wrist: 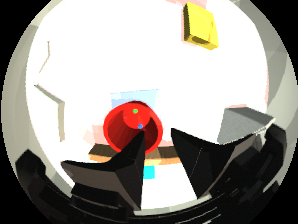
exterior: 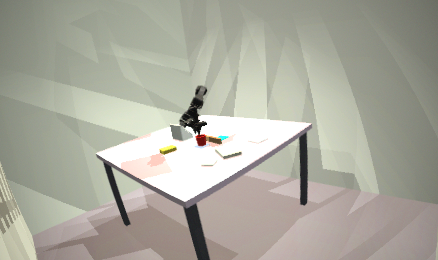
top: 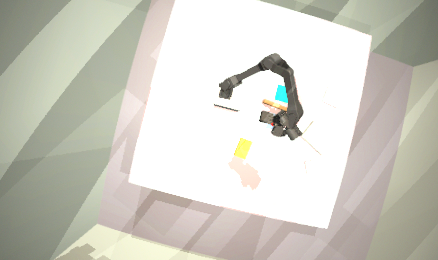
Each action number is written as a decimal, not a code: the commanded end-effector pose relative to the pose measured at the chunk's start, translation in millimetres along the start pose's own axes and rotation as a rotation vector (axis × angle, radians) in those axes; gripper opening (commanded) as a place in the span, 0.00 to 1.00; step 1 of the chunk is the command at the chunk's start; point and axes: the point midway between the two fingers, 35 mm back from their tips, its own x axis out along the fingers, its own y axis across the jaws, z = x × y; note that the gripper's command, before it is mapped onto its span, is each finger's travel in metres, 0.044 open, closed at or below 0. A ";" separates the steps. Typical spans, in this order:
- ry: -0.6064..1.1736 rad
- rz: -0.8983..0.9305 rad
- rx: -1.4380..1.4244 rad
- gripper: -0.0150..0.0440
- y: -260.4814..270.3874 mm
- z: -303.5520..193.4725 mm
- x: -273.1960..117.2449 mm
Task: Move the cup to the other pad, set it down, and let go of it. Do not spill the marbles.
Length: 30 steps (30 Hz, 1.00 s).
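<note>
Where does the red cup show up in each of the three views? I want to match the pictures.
Top: only a sliver of the red cup shows beneath the gripper, right of centre.
Exterior: mid-table, just below the arm.
Wrist: centre of the picture, between the open jaws, marbles visible inside.
Shared landmark: the yellow block, at the cup's lower left in top, left in exterior, upper right in wrist.

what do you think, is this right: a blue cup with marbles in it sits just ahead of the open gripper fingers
Not quite: the cup is red, not blue, as the wrist view shows. The rest holds: marbles lie in it, and it sits just ahead of the open gripper.
</note>
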 end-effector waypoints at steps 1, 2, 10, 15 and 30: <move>0.007 -0.002 0.004 0.50 -0.6 -1.1 8.9; 0.007 -0.002 0.004 0.50 -0.6 -1.1 10.5; 0.007 -0.002 0.004 0.50 -0.8 -1.2 23.4; 0.008 -0.002 0.004 0.50 -1.3 -1.5 31.4; 0.009 -0.002 0.003 0.50 -2.5 -2.2 44.7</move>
